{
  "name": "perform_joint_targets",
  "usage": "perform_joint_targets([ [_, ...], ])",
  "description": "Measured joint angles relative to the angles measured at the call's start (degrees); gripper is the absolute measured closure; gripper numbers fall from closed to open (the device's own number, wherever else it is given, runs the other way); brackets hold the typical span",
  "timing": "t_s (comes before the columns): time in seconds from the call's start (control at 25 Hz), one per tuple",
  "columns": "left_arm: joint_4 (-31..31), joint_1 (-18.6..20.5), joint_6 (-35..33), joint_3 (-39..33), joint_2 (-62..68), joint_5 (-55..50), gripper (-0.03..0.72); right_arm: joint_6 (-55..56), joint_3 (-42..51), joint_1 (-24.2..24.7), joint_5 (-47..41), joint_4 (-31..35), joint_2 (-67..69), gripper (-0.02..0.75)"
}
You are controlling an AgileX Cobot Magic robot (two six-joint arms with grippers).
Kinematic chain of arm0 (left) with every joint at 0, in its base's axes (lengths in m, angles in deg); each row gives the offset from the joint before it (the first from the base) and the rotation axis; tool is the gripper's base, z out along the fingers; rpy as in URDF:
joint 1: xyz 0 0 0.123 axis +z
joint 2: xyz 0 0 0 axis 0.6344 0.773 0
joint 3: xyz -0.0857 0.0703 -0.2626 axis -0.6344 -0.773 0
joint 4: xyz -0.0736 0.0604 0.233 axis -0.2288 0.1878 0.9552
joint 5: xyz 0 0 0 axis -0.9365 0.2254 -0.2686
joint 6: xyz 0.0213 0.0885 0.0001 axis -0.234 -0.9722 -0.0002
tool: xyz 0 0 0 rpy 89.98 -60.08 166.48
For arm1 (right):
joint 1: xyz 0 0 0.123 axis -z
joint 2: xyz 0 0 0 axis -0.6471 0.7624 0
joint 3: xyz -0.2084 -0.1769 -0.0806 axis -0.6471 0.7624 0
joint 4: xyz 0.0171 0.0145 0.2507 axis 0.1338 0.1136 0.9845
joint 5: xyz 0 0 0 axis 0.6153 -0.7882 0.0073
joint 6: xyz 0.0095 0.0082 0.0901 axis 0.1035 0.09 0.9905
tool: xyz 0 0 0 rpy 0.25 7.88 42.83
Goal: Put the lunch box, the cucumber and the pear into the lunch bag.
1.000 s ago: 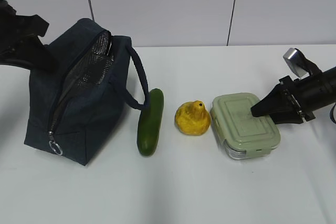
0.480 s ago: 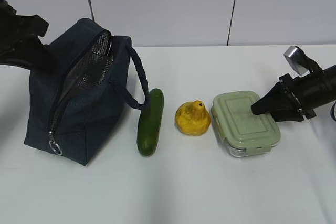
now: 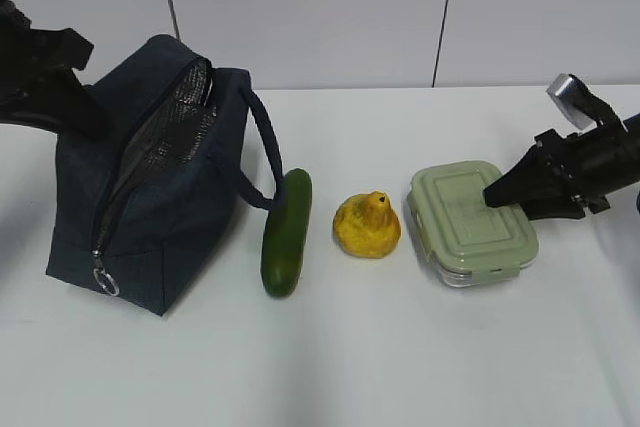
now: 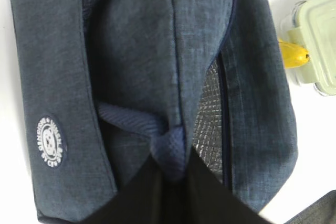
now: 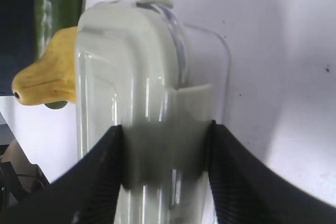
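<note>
- We see nothing packed yet: the lunch box (image 3: 473,224), the cucumber (image 3: 284,231) and the pear (image 3: 367,225) are all outside the lunch bag (image 3: 140,182).
- The lunch bag stands at the 9 o'clock side of the surface (image 3: 330,357), its zipper undone and the silvery lining showing through the gap, so we judge it ready to receive things.
- The left pincer (image 4: 170,174) is pressed together on the bag's loop handle (image 4: 157,135), pinching the fabric at the bag's top.
- The cucumber lies just at 3 o'clock of the bag, its far end beside the handle; the pear sits between the cucumber and the lunch box, close to the box.
- The right pincer (image 5: 165,145) pinches the lunch box by the edge at its 3 o'clock end.
- We cannot tell whether the box is clear of the surface.
- Left to do, as we judge it: carry the box into the bag, then the pear and the cucumber.
</note>
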State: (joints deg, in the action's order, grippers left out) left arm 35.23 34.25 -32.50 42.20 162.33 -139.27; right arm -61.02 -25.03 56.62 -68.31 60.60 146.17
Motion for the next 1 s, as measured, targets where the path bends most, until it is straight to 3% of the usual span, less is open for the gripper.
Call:
perform_joint_targets([
  [1.0,0.0,0.0,0.0,0.0,0.0,0.4,0.685,1.9,0.0,0.0,0.2,2.7,-4.8,0.374],
])
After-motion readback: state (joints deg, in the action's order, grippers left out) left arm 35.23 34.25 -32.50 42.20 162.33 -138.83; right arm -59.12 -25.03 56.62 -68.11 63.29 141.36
